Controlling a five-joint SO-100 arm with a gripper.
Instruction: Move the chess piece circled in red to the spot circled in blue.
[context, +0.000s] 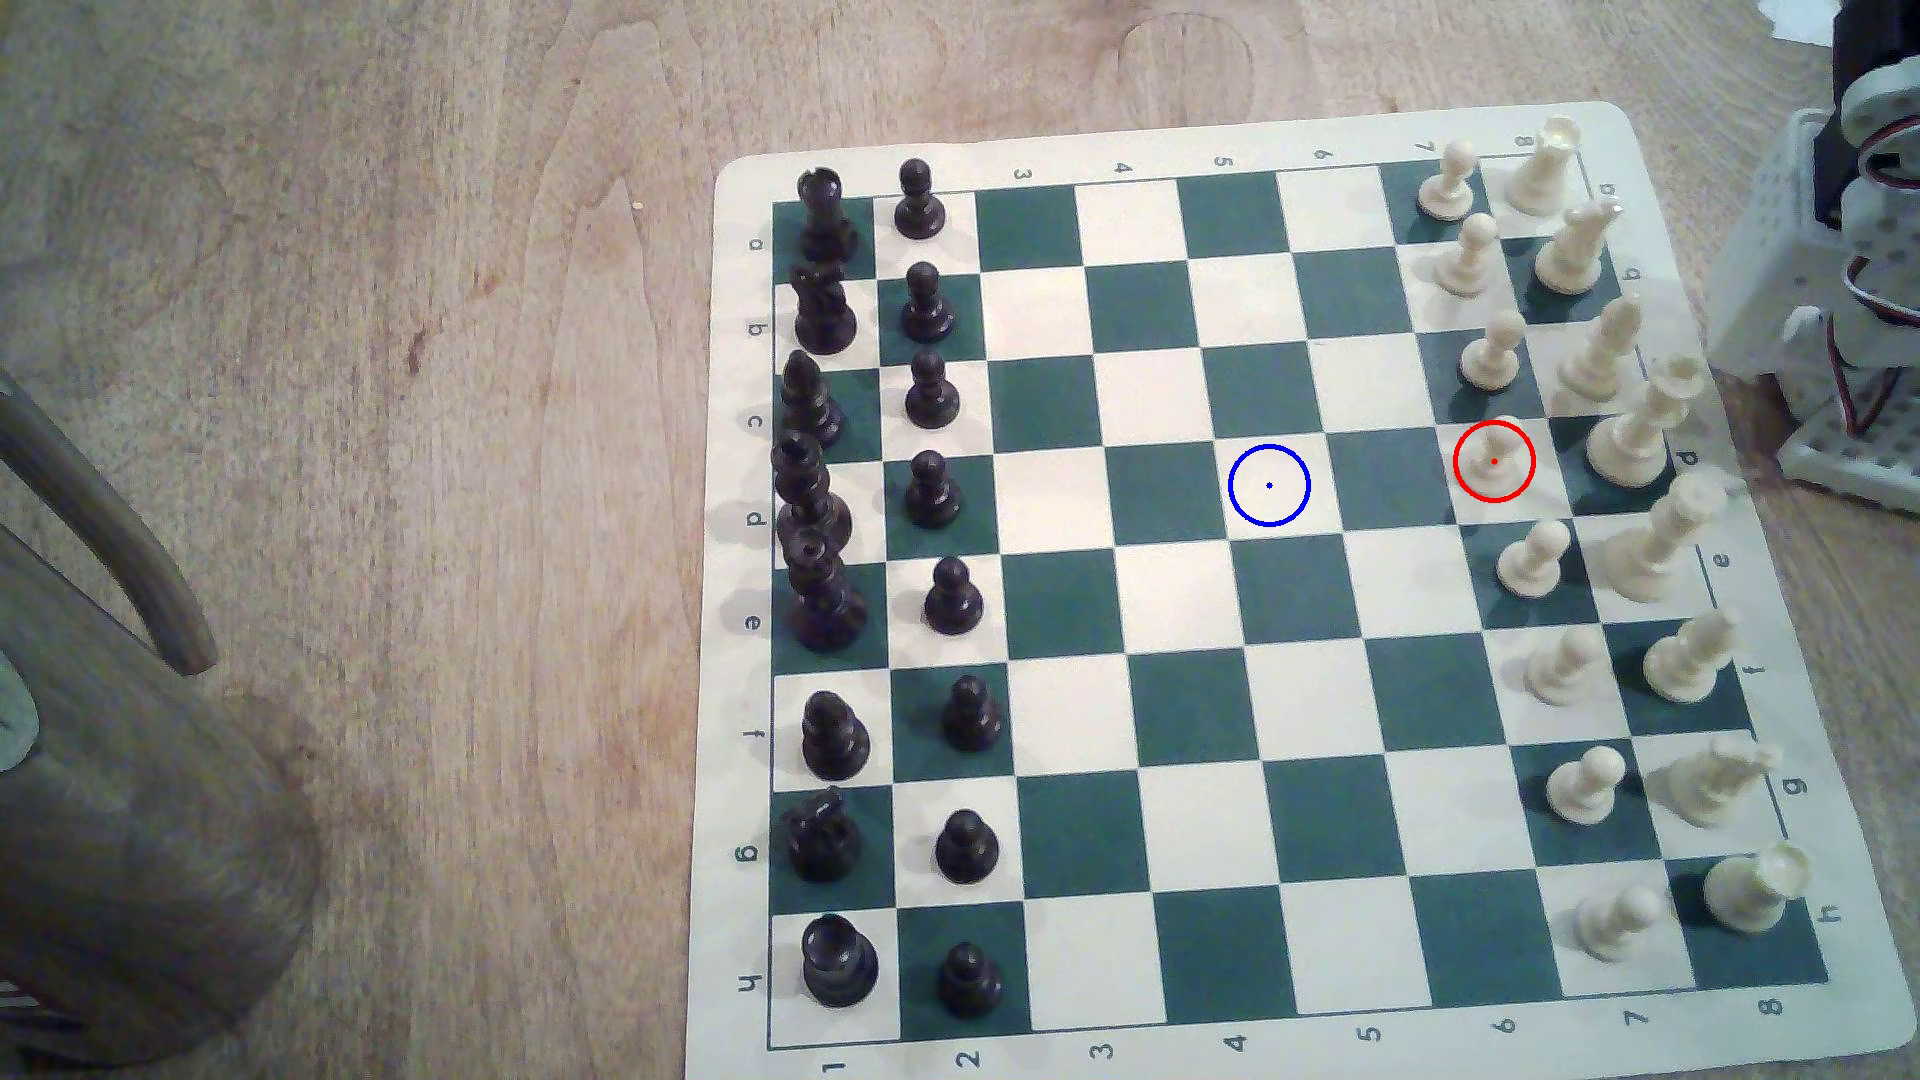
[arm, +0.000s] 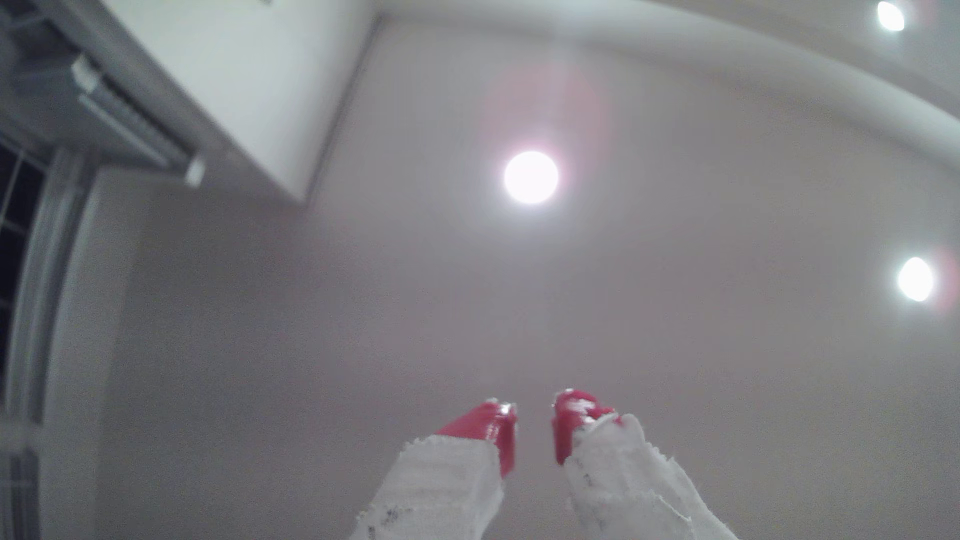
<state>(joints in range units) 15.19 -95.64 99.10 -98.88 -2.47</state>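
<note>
1. Gripper (arm: 534, 420): red-tipped fingers (arm: 496, 426) slightly parted, holding nothing, aimed at the ceiling; parked clear of the board.
2. Cream pawn (context: 1494, 457): upright on its red-ringed square, in the pawn row, untouched.
3. Blue-ringed square (context: 1269, 485): vacant, two squares inward along the same file.

Black pieces (context: 826, 582) line the chessboard's (context: 1174, 582) left, exterior view; wooden table (context: 364, 363) beneath

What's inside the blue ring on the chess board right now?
Inside the thin blue ring there is bare cream-white square with a blue centre dot; no piece stands there. The small cream-white pawn sits inside the red ring, two squares toward the exterior view's right.
</note>
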